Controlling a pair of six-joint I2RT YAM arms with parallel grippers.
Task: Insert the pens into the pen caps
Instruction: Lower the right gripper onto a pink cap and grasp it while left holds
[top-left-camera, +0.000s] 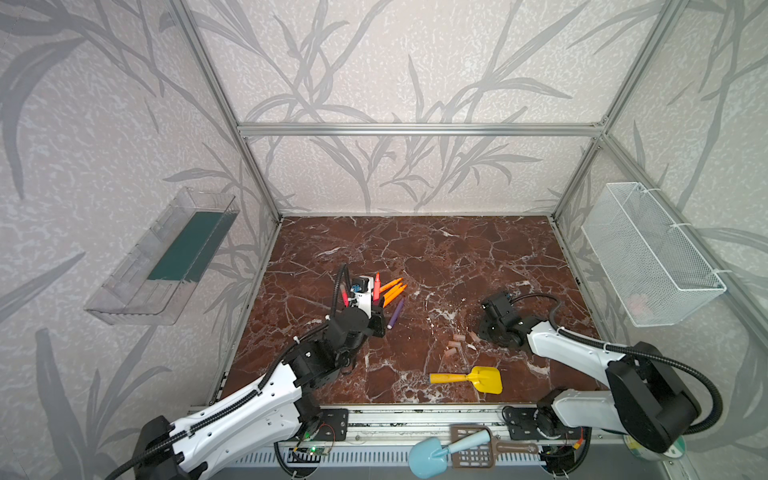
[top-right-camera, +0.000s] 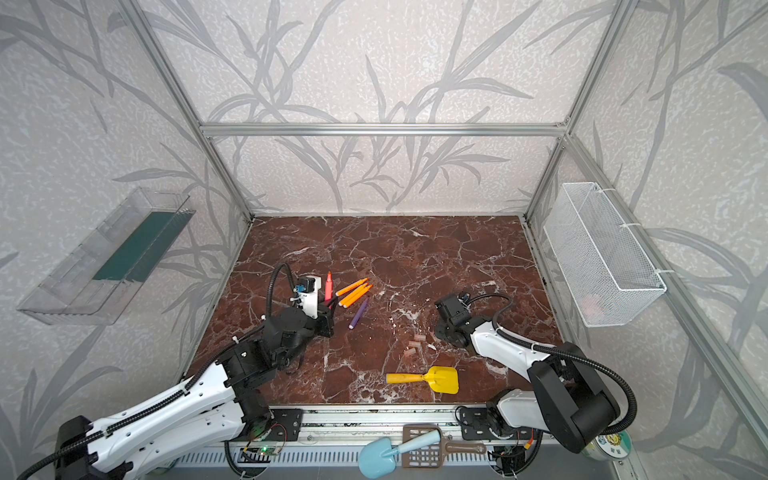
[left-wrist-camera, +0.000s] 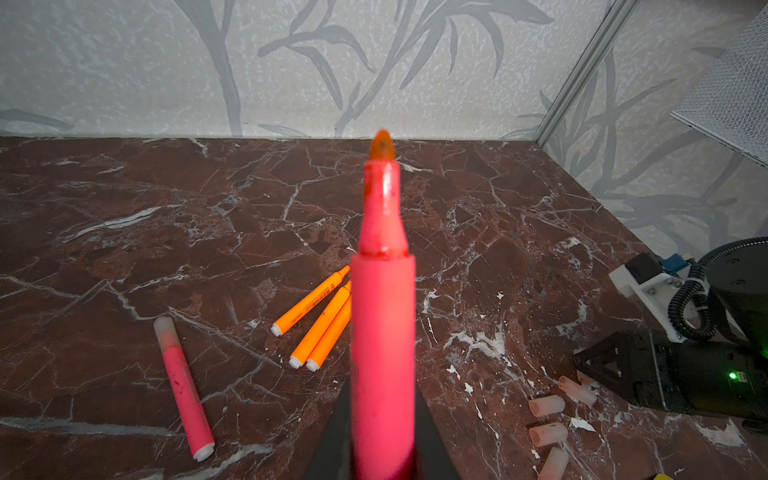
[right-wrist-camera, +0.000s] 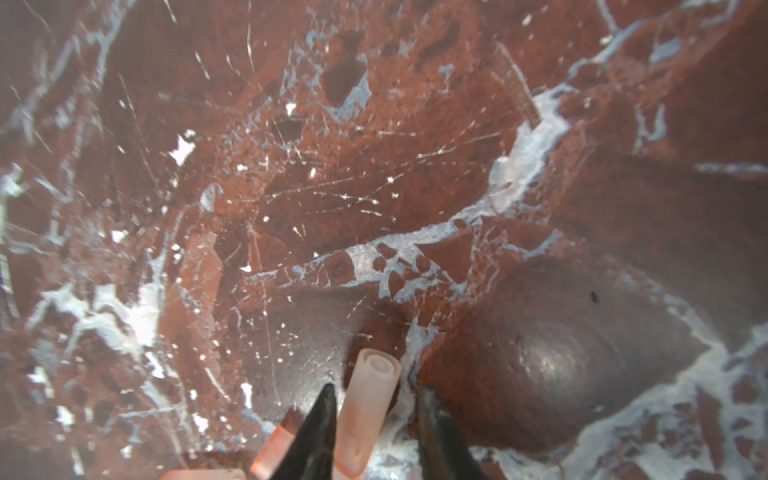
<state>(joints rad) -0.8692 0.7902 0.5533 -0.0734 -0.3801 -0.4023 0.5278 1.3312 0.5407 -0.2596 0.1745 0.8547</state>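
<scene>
My left gripper (left-wrist-camera: 383, 457) is shut on a pink-red pen (left-wrist-camera: 382, 332), held above the table with its bare tip up; both top views show that pen (top-left-camera: 376, 286) (top-right-camera: 328, 286). A second pink-red pen (left-wrist-camera: 183, 386) lies on the table with a cap on it. Three orange pens (top-left-camera: 393, 291) and a purple pen (top-left-camera: 395, 313) lie beside the left gripper (top-left-camera: 379, 306). Loose pen caps (top-left-camera: 454, 345) (left-wrist-camera: 546, 405) lie mid-table. My right gripper (right-wrist-camera: 376, 388) is down at the table, open, its jaws on either side of one cap (right-wrist-camera: 368, 407); one finger touches it, the other stands apart.
A yellow toy shovel (top-left-camera: 478, 379) lies near the front edge. A white mesh basket (top-left-camera: 648, 257) hangs on the right wall and a clear bin (top-left-camera: 162, 257) on the left wall. A blue scoop (top-left-camera: 432, 455) and a brown sieve rest on the front rail.
</scene>
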